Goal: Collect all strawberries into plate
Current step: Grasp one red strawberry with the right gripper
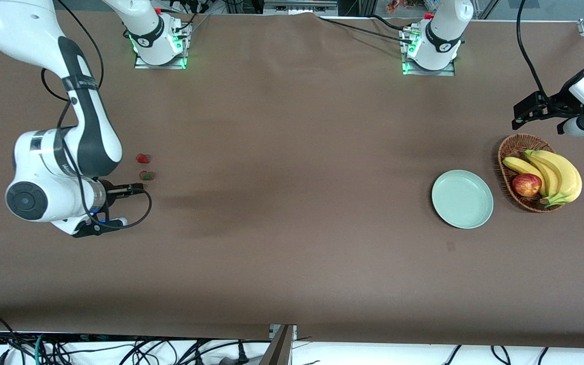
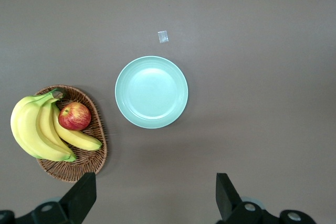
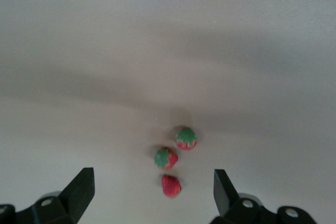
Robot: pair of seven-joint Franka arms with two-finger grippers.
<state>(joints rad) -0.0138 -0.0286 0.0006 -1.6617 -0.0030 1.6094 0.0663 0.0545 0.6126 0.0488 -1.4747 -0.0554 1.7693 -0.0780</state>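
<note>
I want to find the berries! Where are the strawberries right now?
The strawberries lie bunched on the bare table at the right arm's end, under the open right gripper, away from the plate.

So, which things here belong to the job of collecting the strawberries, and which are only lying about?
For the job:
- three strawberries, on the table at the right arm's end
- plate, nothing in it, beside the basket

Only lying about:
- basket
- bananas, in the basket
- apple, in the basket
</note>
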